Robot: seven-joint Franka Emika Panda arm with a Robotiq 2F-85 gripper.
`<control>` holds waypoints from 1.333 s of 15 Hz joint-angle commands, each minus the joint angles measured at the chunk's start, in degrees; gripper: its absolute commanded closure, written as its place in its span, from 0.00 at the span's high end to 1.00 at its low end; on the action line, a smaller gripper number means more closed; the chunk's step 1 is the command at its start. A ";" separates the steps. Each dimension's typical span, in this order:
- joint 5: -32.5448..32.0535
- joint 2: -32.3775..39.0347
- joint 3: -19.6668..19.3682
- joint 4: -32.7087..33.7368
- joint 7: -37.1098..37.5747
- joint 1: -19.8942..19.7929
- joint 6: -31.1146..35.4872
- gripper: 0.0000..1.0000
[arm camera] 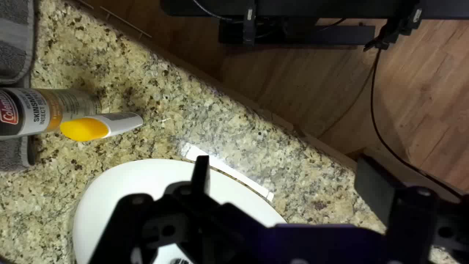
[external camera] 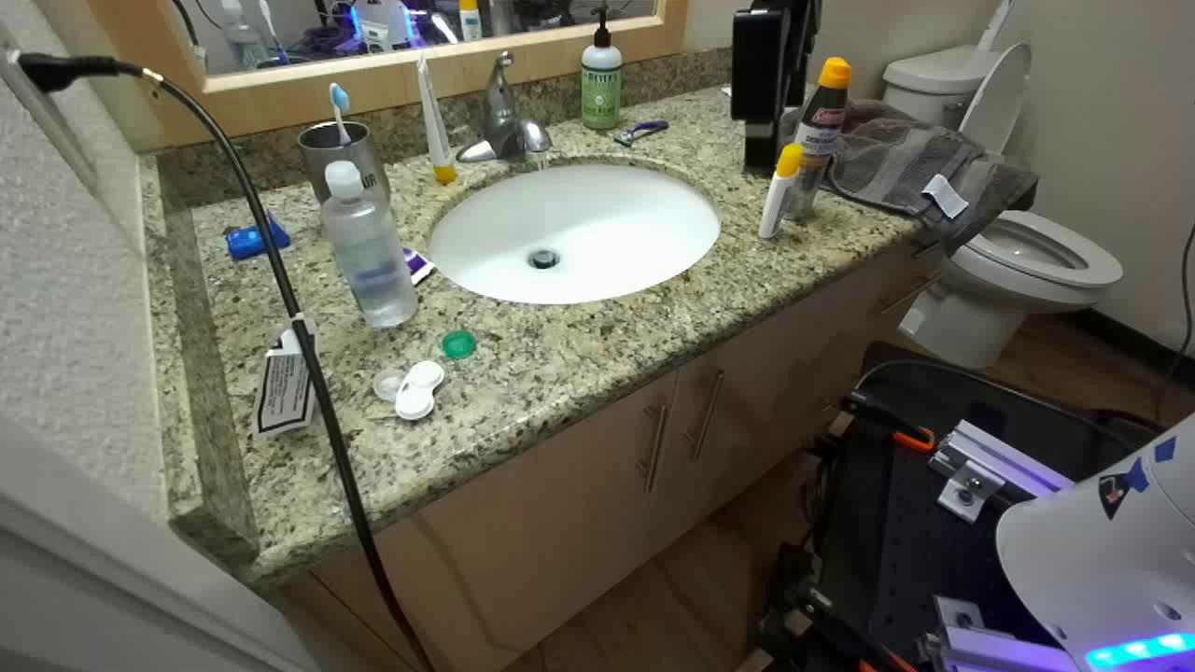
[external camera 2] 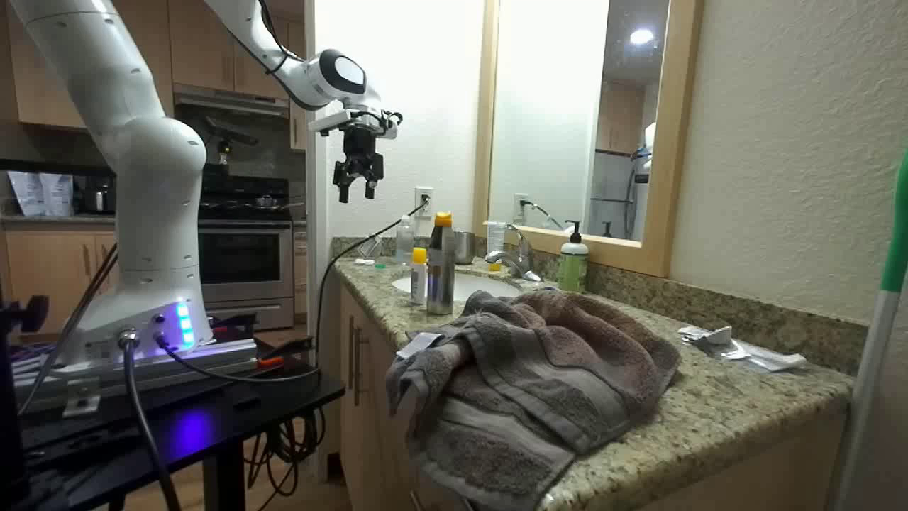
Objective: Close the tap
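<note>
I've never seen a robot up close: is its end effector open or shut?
Open: the end effector has its two fingers wide apart in the wrist view.

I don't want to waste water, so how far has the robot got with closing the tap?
Nothing looks done yet: what seems a thin trickle of water shows beneath the tap. Nothing is being held: the hand is open, up in the air and apart from the tap. Left to do: come down to the tap and turn it off.
</note>
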 commanded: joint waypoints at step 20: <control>8.29 31.66 -4.46 38.22 19.14 -2.31 0.72 1.00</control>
